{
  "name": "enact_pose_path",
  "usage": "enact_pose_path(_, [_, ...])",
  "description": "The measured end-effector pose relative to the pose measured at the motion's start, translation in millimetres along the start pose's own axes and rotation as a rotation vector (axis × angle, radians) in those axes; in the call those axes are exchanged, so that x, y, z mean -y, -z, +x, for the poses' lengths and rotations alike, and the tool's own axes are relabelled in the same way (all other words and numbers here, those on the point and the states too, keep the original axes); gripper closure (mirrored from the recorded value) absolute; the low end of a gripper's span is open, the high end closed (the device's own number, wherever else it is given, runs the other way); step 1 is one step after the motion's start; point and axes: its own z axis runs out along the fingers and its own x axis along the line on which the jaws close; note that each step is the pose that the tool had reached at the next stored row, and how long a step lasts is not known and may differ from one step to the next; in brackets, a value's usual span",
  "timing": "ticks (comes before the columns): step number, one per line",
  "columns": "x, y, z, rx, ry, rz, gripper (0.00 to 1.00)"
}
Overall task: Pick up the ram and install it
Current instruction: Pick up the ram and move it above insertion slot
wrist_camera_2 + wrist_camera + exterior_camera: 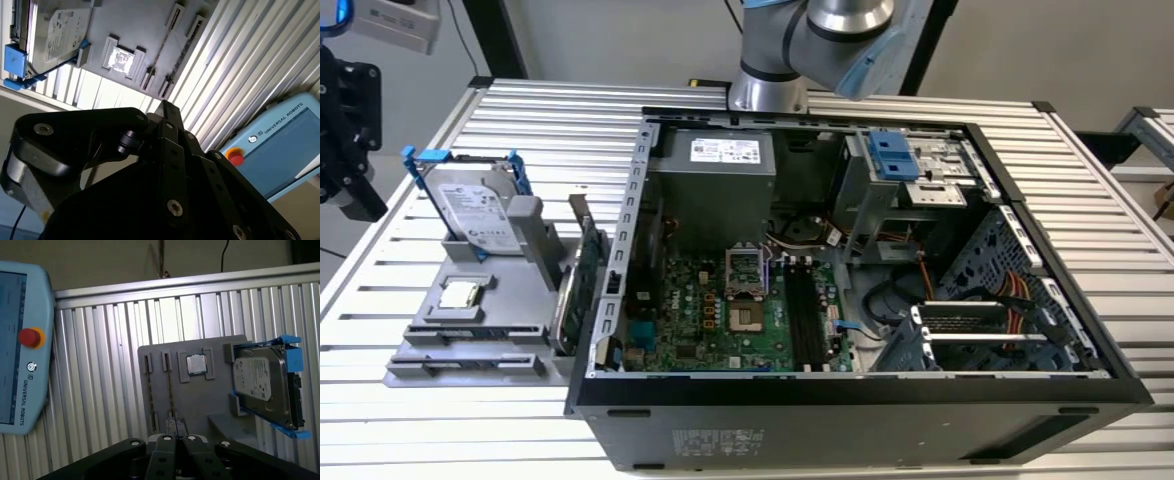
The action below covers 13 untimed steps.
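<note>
On grey tray (200, 400): ram (170, 395) on edge, claw (172, 447) apart.

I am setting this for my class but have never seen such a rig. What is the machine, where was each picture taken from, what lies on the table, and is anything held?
The machine is one robot arm with a claw at its end. The exterior view, from off the arm, shows a slatted metal table bearing an open computer case, motherboard exposed. On the exterior view's left, a grey holder carries a hard drive in a blue frame and a square chip. Both wrist views come from cameras on the arm, looking past the claw at that holder. There, in the first wrist view, the ram, a thin stick, stands edge-on in a slot, not yet picked up.
</note>
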Motion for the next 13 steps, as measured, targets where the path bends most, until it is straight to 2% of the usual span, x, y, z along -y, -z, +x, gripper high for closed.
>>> enact_pose_path(13, [0.0,0.0,0.0,-0.0021,0.046,-0.0005,1.00])
